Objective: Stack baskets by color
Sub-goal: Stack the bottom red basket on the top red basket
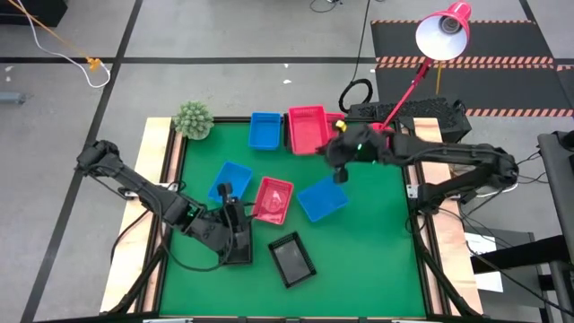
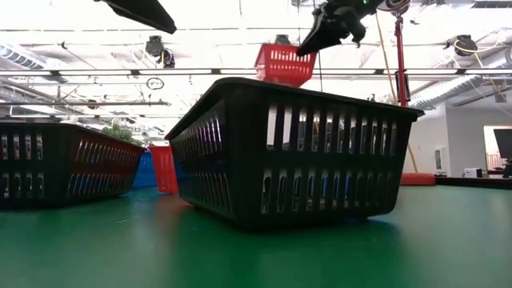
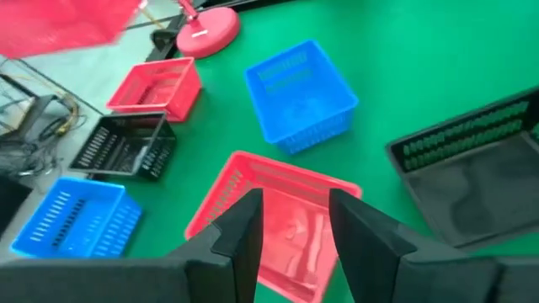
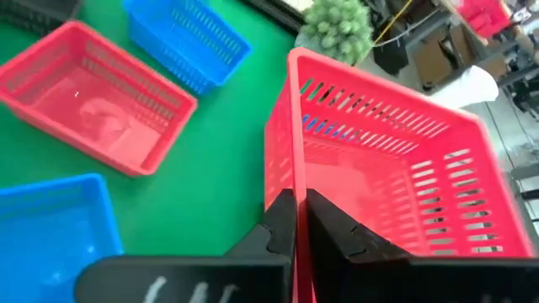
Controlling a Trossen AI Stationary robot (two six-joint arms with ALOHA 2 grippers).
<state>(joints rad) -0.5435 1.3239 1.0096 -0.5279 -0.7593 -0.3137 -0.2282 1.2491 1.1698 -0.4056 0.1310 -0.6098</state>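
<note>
My right gripper [image 1: 339, 154] is shut on a red basket [image 1: 306, 128], which hangs in the air over the far middle of the table and shows high up in the low view [image 2: 284, 64]. My left gripper [image 3: 290, 236] stands open well above a second red basket [image 1: 273, 199] lying flat at mid-table, with nothing between its fingers. A third red basket [image 3: 156, 88], a black one [image 3: 126, 147] and a blue one [image 1: 265, 130] sit along the far edge. Two more blue baskets [image 1: 230, 179] [image 1: 322, 199] lie beside the middle red one. My right gripper pinches the rim of one side wall [image 4: 292, 181] of the red basket, one finger inside and one outside. The fingers slant down from the table's right side. The basket is lifted clear of the table and tilted, and stretches away beyond the fingers.
A black basket [image 1: 291, 259] lies near the front edge, and another [image 2: 64, 164] sits under my left arm. A green spiky plant [image 1: 192, 119] stands at the far left corner. The red lamp's base [image 3: 206, 34] stands at the far right.
</note>
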